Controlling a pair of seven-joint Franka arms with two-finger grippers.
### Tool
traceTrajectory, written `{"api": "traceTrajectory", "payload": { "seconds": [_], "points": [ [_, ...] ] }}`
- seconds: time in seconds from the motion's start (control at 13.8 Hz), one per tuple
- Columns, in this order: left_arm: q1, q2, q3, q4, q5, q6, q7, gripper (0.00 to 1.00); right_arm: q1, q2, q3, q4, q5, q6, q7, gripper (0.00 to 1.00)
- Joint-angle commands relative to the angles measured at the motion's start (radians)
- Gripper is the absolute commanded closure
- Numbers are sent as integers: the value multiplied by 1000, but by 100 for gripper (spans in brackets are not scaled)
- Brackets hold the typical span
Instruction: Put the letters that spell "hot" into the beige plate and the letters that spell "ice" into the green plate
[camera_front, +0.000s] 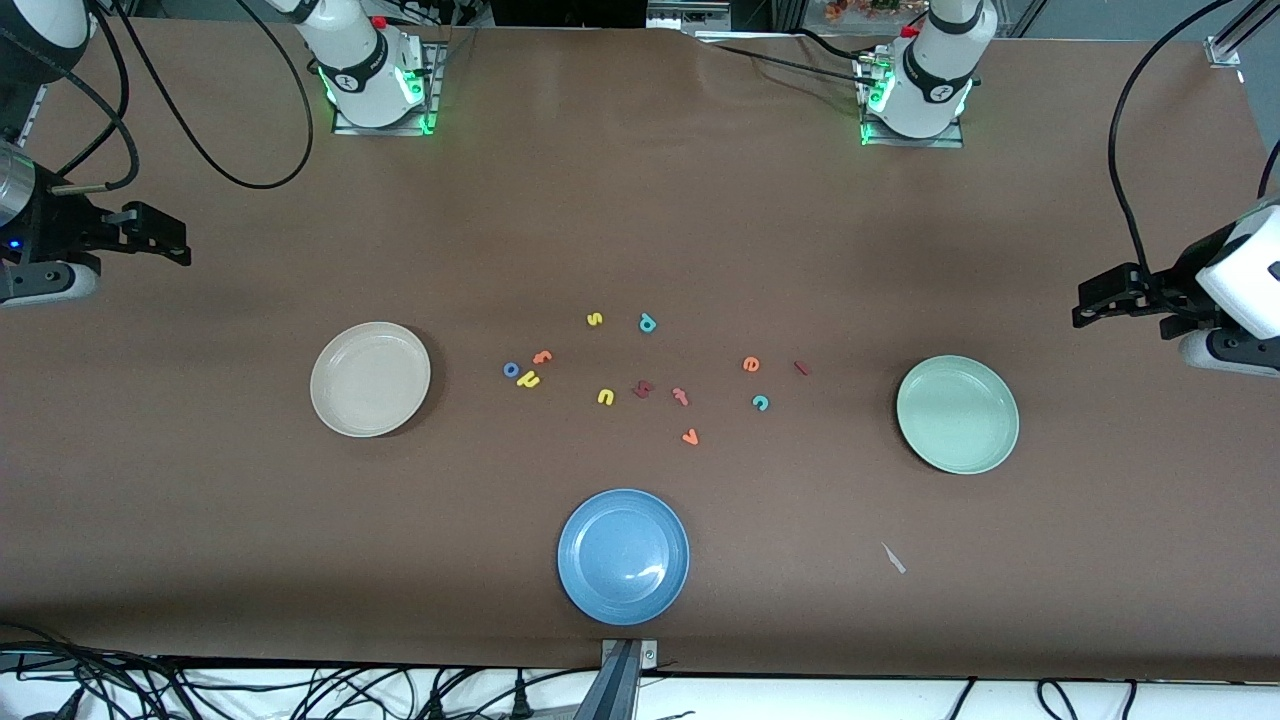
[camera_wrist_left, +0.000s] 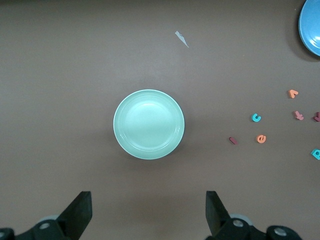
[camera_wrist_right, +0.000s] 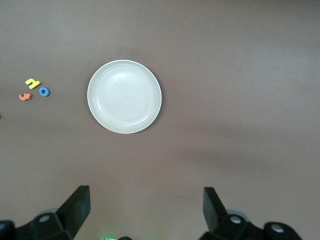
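1. Front view shows the yellow h (camera_front: 528, 379), the blue o (camera_front: 511, 370) and the orange t (camera_front: 542, 356) bunched together on the brown counter (camera_front: 640, 200), just beside the beige plate (camera_front: 370, 379) toward the right arm's end; none of them lies in it.
2. The orange e (camera_front: 751, 364), the dark red i (camera_front: 801, 368) and the teal c (camera_front: 760, 403) lie in a loose group near the green plate (camera_front: 957, 414), toward the left arm's end, all on the counter and apart from its rim.
3. Between the two groups lie a yellow s (camera_front: 594, 319), a teal p (camera_front: 647, 322), a yellow u (camera_front: 605, 397), a dark red letter (camera_front: 643, 389), a pinkish-red letter (camera_front: 681, 396) and an orange v (camera_front: 689, 437).
4. A blue plate (camera_front: 623, 556) sits nearer the front camera than all the letters; a small pale scrap (camera_front: 893, 558) lies between it and the green plate's side.
5. The left tool (camera_wrist_left: 149, 212) hangs over the counter close to the green plate, fingers spread wide, grasping nothing.
6. The right tool (camera_wrist_right: 146, 210) hangs over the counter close to the beige plate, likewise released and empty.
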Motion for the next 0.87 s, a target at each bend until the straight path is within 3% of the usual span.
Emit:
{"api": "traceTrajectory", "payload": {
  "seconds": [0.0,0.8],
  "points": [
    [-3,-10,-4,-15,33,13,8,0,-4,0,-1,16,21,-14,23,0],
    [0,-10,-4,-15,33,13,9,0,-2,7,-1,30,21,-23,26,0]
  ]
}}
